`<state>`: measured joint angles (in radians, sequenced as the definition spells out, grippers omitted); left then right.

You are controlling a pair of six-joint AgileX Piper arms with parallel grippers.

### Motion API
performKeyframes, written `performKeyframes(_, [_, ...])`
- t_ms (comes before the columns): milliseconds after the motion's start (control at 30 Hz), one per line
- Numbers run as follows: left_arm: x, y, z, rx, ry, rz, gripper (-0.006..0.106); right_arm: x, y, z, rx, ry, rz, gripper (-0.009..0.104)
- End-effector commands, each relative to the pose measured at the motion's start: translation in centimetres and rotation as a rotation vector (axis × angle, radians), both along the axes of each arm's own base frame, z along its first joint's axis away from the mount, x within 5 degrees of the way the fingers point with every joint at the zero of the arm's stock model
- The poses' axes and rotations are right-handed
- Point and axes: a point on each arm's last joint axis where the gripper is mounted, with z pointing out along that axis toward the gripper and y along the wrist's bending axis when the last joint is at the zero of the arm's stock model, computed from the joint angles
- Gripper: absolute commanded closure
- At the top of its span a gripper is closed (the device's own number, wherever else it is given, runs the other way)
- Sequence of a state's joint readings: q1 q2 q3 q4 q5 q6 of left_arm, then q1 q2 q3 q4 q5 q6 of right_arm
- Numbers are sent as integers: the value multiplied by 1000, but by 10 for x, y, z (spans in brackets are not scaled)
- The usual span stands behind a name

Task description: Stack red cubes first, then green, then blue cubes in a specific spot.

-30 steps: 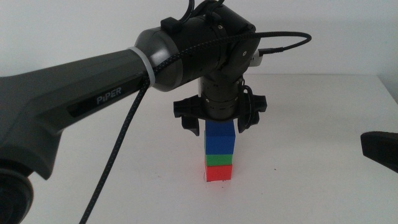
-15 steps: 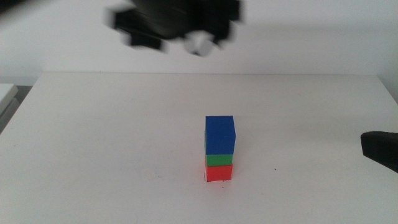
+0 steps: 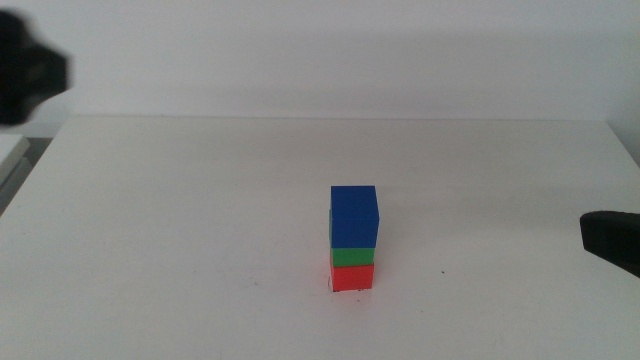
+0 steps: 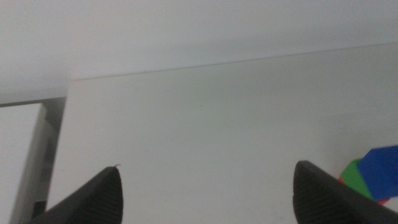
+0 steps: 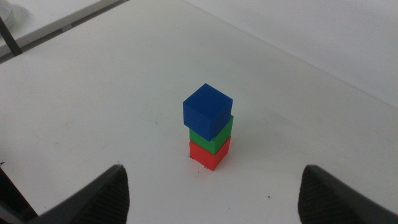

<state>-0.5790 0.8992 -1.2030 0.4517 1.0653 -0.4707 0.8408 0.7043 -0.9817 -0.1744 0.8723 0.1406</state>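
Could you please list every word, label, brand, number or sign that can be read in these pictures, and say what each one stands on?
There is no readable text in any view.
Blue cube, green cube, red cube: plain faces, no print.
White table: a few tiny dark specks near the stack, too small to read as signs.
Left gripper and right gripper: dark jaws spread apart, unmarked.

The left end effector (image 3: 25,70) has pulled up and away from the blue cube (image 3: 354,216) to the far left edge
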Motion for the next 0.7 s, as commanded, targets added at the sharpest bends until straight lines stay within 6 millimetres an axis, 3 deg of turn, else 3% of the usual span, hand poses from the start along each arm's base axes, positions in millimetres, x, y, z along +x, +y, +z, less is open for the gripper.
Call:
performKeyframes(0, [-14,10,-2,-8,-27,-20,7,0,-1,0,1,-13,-4,2])
performKeyframes(300, [-63,37,-9,-16,-230,-85,7,-1,-2,1,4,-16,-4,2])
performKeyframes(667, [-100,33,-6,-128,-318,-114,7,-1,-2,1,6,-17,-4,2])
